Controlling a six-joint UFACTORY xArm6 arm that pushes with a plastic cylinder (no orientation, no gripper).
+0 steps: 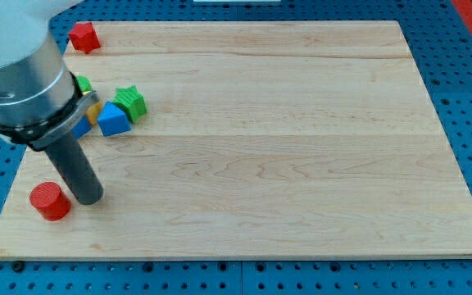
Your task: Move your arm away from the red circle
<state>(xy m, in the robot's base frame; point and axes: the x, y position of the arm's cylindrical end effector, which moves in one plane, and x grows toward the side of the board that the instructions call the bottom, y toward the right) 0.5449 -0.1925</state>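
The red circle [49, 201] is a short red cylinder lying near the bottom left corner of the wooden board [285, 156]. My tip [88, 199] rests on the board just to the right of the red circle, very close to it; I cannot tell if they touch. The rod rises up and to the left to the grey arm body at the view's top left.
A red block [83, 38] sits at the board's top left corner. A green star [129, 102] and a blue block [112, 120] lie at the upper left, with a yellow block [94, 112] and another green block [83, 83] partly hidden behind the arm.
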